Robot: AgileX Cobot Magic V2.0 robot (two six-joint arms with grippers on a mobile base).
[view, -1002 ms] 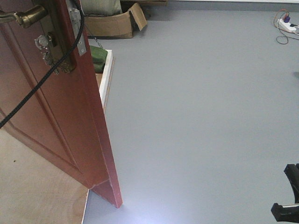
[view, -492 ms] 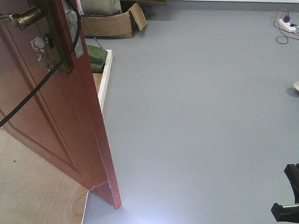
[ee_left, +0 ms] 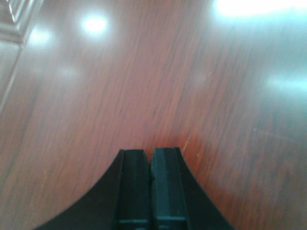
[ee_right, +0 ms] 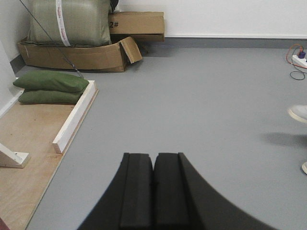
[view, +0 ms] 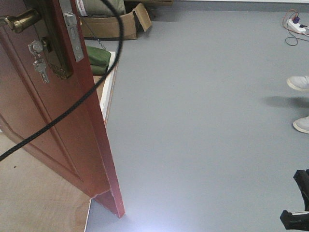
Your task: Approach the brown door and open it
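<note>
Looking toward 11 o'clock in the front view, we are seeing an open cardboard box (view: 116, 26) holding a big grey-green sack (view: 99, 7). A second, closed box (ee_right: 136, 23) is lying just behind it, near 12 o'clock in the right wrist view. The brown door (view: 58, 135) is standing ajar, filling the front view from 8 to 11 o'clock, with its keys (view: 38, 60) hanging in the lock below the brass handle (view: 19, 20). Compared with a second ago, the door's free edge is sitting slightly further left, the black cable (view: 82, 96) is arcing lower across it, and two white shoes (view: 299, 83) are now showing at 3 o'clock. The left pincer (ee_left: 151, 155) is pointing straight at the door's glossy face, pressed together with nothing in it. The right pincer (ee_right: 153, 160) is hanging over the grey floor (ee_right: 201, 96), likewise closed and empty.
</note>
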